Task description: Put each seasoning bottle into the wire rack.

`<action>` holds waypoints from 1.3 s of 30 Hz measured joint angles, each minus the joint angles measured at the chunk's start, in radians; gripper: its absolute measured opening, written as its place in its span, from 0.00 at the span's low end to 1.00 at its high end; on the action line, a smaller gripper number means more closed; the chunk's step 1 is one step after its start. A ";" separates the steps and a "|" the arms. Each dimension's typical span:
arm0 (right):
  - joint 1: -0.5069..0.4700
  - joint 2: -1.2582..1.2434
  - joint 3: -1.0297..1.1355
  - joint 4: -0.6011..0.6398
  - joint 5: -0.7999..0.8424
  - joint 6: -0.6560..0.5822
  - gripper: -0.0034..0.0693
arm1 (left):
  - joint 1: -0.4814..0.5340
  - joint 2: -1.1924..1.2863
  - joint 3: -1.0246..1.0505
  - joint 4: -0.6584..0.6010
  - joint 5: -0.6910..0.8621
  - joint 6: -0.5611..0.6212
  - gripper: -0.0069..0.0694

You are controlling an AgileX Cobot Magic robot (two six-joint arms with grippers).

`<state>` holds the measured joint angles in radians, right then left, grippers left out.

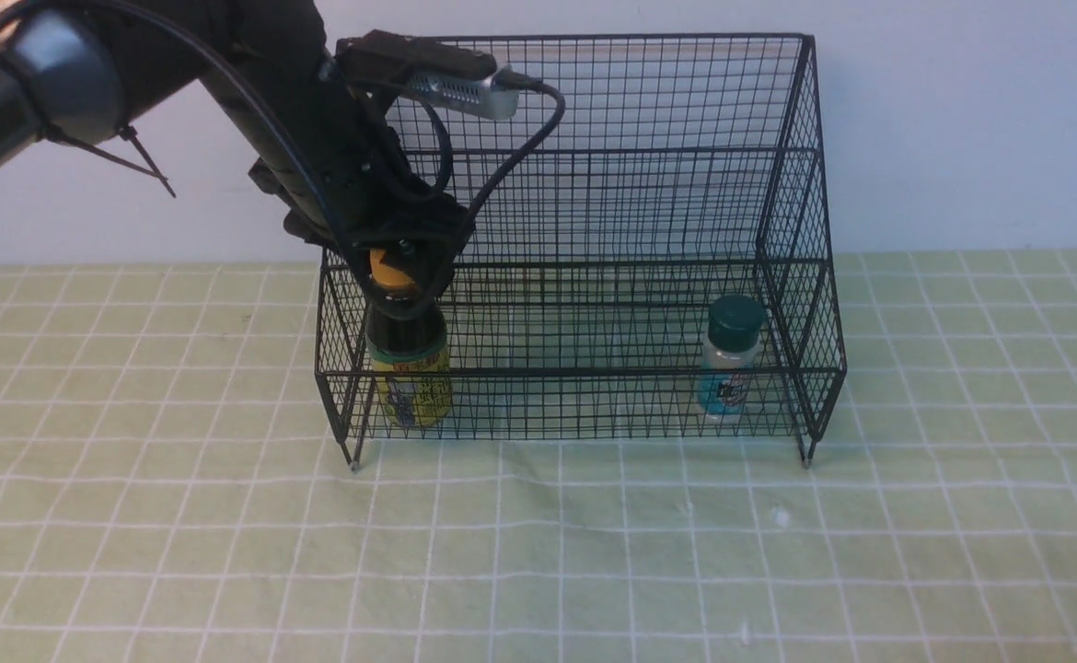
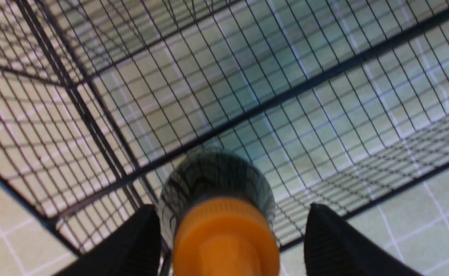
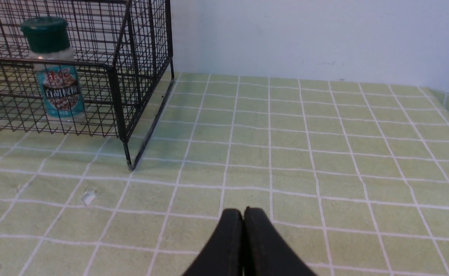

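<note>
- Sauce bottle (image 1: 408,364), dark with an orange pointed cap (image 1: 389,270) and yellow-green label, stands upright in the front tier of the wire rack (image 1: 584,239), at its left end, close to the left side mesh.
- Left gripper (image 1: 400,267) sits directly above that bottle, at cap height; in the left wrist view the 2 fingers (image 2: 132,245) are spread wide, 1 on each side of the cap (image 2: 224,237), with a clear gap between each finger and the cap, so they are not pinching it.
- Shaker jar (image 1: 730,368), clear with a dark green lid and blue label, stands upright in the same front tier near the right end, well apart from the sauce bottle and just inside the right side mesh.
- Right gripper (image 3: 243,226) shows only in the right wrist view: its fingers are pressed together with nothing between them, low over the green checked cloth (image 3: 324,161), well apart from the rack's front right leg (image 3: 129,161).
- Front rail of the rack crosses both bottles at about mid-height; the rack is open at the top.
- Between the 2 bottles the front tier holds nothing.
- Cloth in front of and to the right of the rack lies flat, with a few small white specks (image 1: 782,517).
</note>
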<state>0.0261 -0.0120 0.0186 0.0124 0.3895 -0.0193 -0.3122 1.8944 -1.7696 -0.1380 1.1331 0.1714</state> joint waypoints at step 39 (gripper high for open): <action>0.000 0.000 0.000 0.000 0.000 0.000 0.03 | 0.000 -1.354 0.845 0.220 -0.233 -0.205 0.08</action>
<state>0.0261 -0.0120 0.0186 0.0124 0.3895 -0.0193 -0.3122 0.5405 -0.9247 0.0817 0.9000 -0.0333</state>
